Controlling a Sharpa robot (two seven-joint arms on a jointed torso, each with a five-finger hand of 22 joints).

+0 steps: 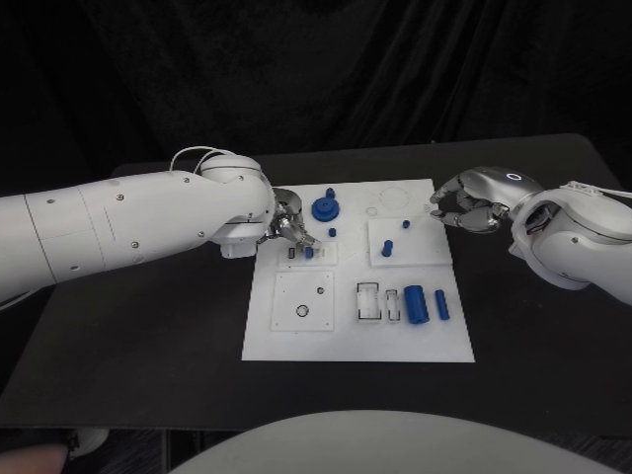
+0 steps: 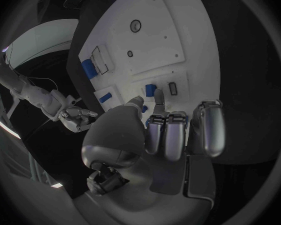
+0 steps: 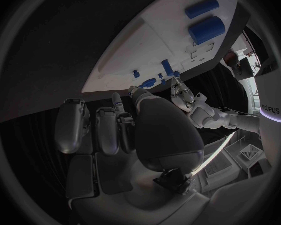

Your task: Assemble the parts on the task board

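Now the left hand (image 1: 290, 229) is down over the board (image 1: 316, 341), at about ten o'clock from the board's middle, and its fingers (image 2: 159, 101) reach for a small blue peg (image 1: 309, 252) over a small white block there. The left wrist view shows that peg (image 2: 150, 90) right at the fingertips, beside a dark slot in the block.

Over at two o'clock, the right hand (image 1: 466, 207) hovers at the board's far right edge, fingers curled in together with nothing between them; in the right wrist view those fingers (image 3: 106, 130) sit bunched above the dark surface (image 3: 65, 45).

Between the two hands, at twelve o'clock, a blue gear (image 1: 326, 207) stands on the board. Just right of it, two more pegs (image 1: 384, 247) stand upright on a raised white square. Down at about four o'clock, a blue cylinder (image 1: 416, 301) lies on its side, with a slimmer blue pin (image 1: 441, 304) just beside it on the right. White frames sit just left of the cylinder. The board itself rests flat on the black surface (image 1: 145, 346).
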